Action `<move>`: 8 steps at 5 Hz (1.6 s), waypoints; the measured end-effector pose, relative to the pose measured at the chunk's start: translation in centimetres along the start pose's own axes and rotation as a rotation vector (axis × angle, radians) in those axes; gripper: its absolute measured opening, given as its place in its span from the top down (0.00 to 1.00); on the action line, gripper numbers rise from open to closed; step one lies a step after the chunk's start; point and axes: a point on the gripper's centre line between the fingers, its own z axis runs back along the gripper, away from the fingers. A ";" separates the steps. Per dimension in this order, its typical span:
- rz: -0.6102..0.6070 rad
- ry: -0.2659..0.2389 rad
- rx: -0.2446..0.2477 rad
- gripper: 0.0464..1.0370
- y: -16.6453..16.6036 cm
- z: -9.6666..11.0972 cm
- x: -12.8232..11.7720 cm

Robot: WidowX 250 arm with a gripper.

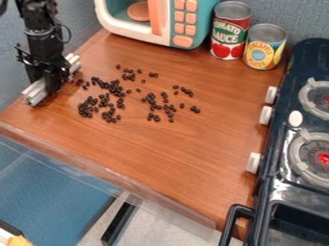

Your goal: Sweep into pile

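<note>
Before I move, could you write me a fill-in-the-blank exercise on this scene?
In the picture, the gripper is to the ____ of the scattered dark beans.
Two ____ stand between the toy microwave and the toy stove.
The knobs on the stove are ____ in color.

Missing words: left; cans; white.

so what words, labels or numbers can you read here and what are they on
"TOMATO SAUCE": red-labelled can
Yellow-labelled can: print too small to read for certain
Toy microwave: any marks on its buttons are too small to read
</note>
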 end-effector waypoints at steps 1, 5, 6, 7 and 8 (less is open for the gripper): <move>-0.020 0.008 0.012 0.65 -1.3 -0.5 -0.2; -0.076 -0.015 -0.071 0.65 -7.5 0.6 -1.0; -0.064 -0.032 -0.070 0.65 -8.7 0.8 -1.1; -0.037 -0.060 -0.067 0.65 -9.5 0.9 -0.9; -0.011 -0.068 -0.089 0.65 -10.6 1.1 -1.0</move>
